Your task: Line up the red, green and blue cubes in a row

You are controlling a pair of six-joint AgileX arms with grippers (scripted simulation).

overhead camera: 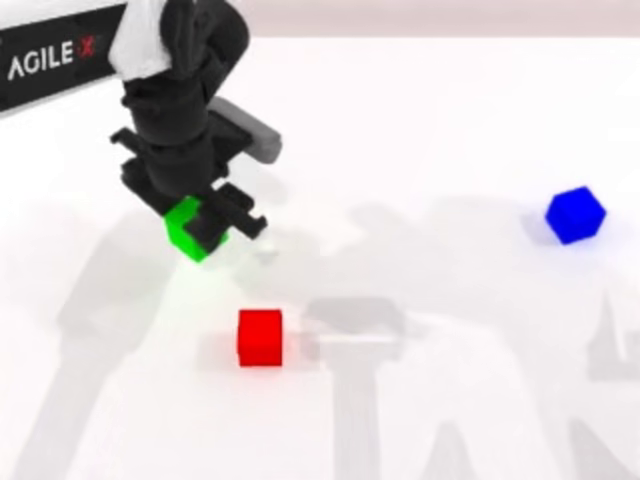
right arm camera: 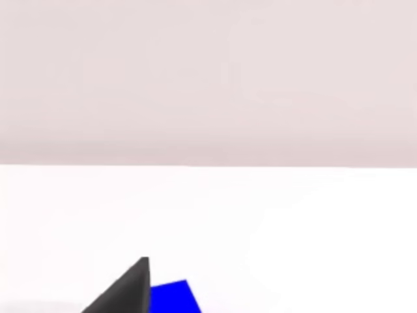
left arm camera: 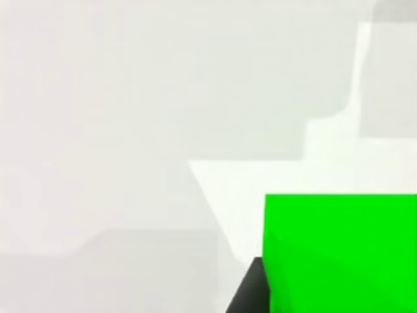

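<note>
Green cube [overhead camera: 186, 228] sits clamped between the left gripper [overhead camera: 205, 222] fingers, up and to the left of the red cube [overhead camera: 260, 336], not yet level with it. Blue cube [overhead camera: 575, 214] is well off to red's right, slightly farther back. Right arm isn't in the top view; can't tell its finger state. Next placement looks like green down beside red.

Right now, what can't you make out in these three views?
- Green cube: in the top view the left gripper covers its upper part; the left wrist view cuts it off at the edge.
- Whether the green cube is lifted or on the table: no view settles it.
- Right gripper: out of the top view; the right wrist view shows one dark finger only.
- Blue cube: mostly cut off in the right wrist view.
- Red cube: top view only.
</note>
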